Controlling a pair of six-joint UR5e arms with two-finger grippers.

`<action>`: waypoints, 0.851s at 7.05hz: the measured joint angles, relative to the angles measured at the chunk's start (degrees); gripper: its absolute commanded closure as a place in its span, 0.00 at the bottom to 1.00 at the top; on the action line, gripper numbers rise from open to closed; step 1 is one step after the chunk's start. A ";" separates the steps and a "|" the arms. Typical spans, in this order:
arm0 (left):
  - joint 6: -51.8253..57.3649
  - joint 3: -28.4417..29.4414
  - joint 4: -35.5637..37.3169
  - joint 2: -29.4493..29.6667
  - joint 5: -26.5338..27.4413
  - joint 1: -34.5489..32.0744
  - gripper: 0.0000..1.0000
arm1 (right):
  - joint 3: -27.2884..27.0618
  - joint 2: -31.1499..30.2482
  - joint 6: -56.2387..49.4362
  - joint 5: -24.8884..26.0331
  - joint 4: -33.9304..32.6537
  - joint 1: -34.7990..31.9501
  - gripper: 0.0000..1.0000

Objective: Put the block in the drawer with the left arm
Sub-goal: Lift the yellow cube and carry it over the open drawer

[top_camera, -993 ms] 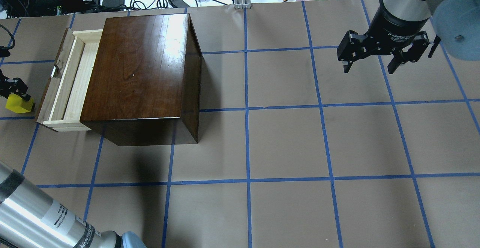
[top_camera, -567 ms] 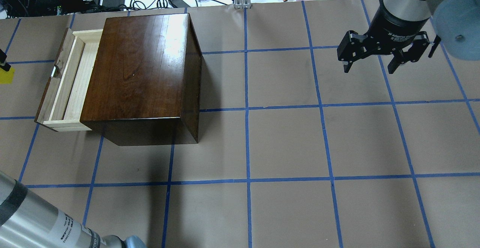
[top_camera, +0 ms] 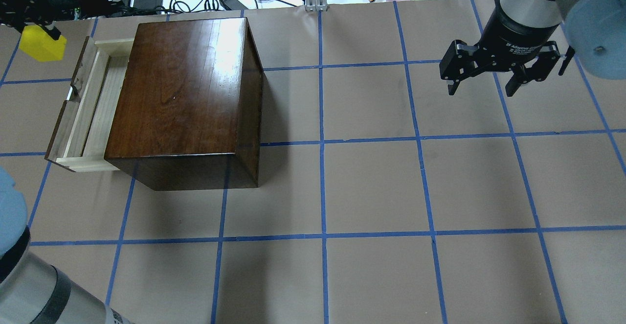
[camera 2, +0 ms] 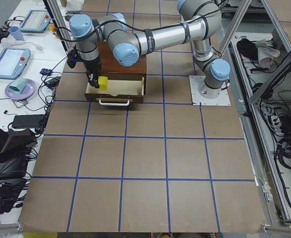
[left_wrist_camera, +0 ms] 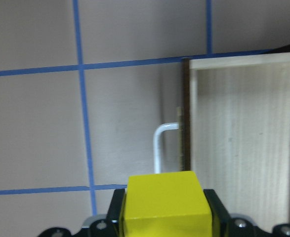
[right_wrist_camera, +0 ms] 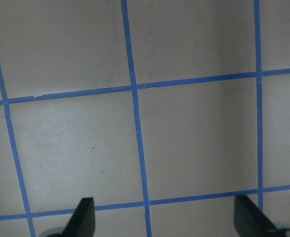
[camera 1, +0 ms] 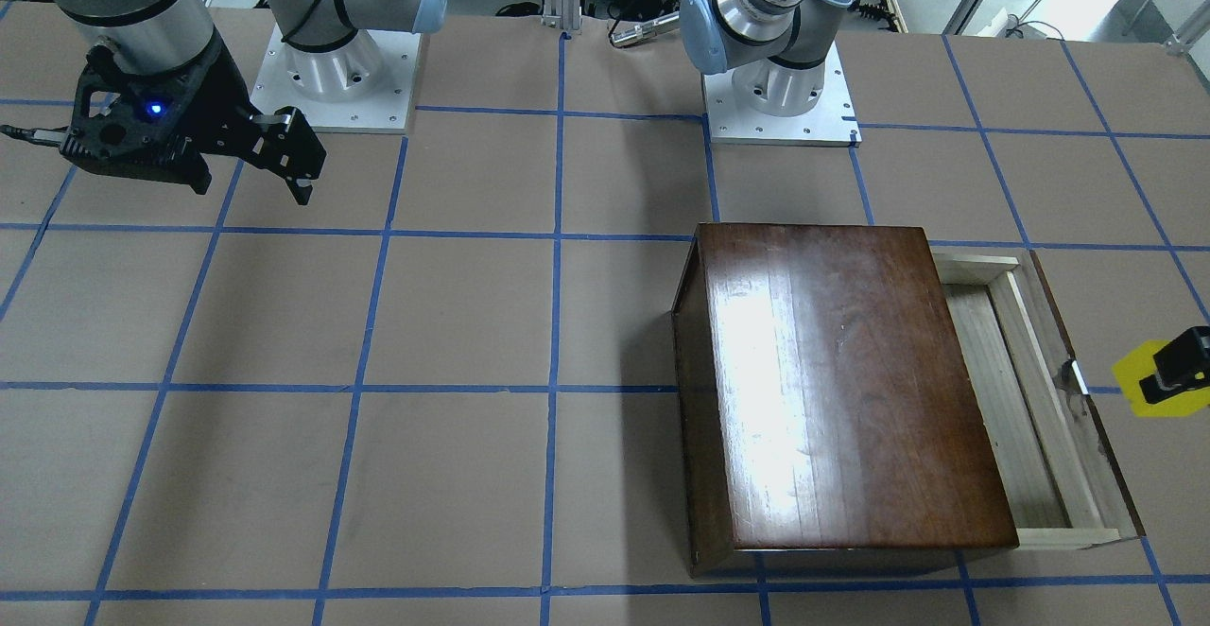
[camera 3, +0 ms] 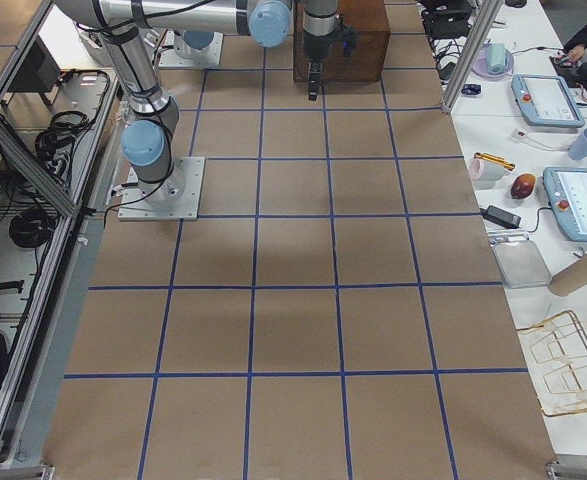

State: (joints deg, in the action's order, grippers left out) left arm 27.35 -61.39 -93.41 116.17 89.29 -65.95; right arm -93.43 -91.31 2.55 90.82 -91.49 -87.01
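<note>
1. The block [left_wrist_camera: 164, 202] is a small bright yellow cube with plain, matte faces and crisp edges. It is clamped between the two black fingers of the left end effector [left_wrist_camera: 165, 217].
2. The block is held up off the bench [top_camera: 371, 187], just outside the drawer's dark front and in line with the pull. It is not over the tray's inside.
3. The drawer [top_camera: 93, 113] is a shallow tray of pale, unfinished wood with visible grain. It stands pulled out of the box [top_camera: 181, 84].
4. The drawer's front is a dark brown board carrying a thin, bent, bright metal pull [left_wrist_camera: 159, 143].
5. The box is glossy dark brown wood with square corners. Its top throws back a broad white glare.
6. The bench is covered in dull brown paper, ruled into squares by blue tape [top_camera: 321, 143].
7. The right end effector [top_camera: 481, 86] is black, angular metal. Its fingers stand wide apart with nothing between them, over bare bench well away from the box.
8. The back part of the drawer is hidden under the box.
9. In the front-facing and overhead views the left end effector is cut off by the frame edge. In its own wrist view the block covers most of the fingers.
10. The right wrist view shows only the two fingertips at the bottom edge.
</note>
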 measured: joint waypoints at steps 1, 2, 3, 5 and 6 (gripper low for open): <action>-0.95 -2.23 0.20 -0.08 -0.33 -1.41 1.00 | 0.00 0.00 0.00 0.03 0.00 0.00 0.00; -1.09 -4.51 0.44 0.11 -0.42 -1.99 1.00 | -0.01 0.00 0.00 0.05 0.00 0.00 0.00; -0.88 -6.37 0.57 0.39 -0.34 -2.08 1.00 | -0.02 0.00 0.00 0.06 0.00 0.00 0.00; -0.25 -8.91 2.14 1.52 -0.14 -1.88 1.00 | -0.04 0.00 0.00 0.06 0.00 0.01 0.00; 0.22 -9.67 3.10 2.41 -0.27 -1.81 0.69 | -0.02 0.00 0.00 0.06 0.00 0.02 0.00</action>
State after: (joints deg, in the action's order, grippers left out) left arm 27.57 -71.06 -90.31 118.57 89.01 -67.76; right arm -93.46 -91.32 2.55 90.88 -91.49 -86.98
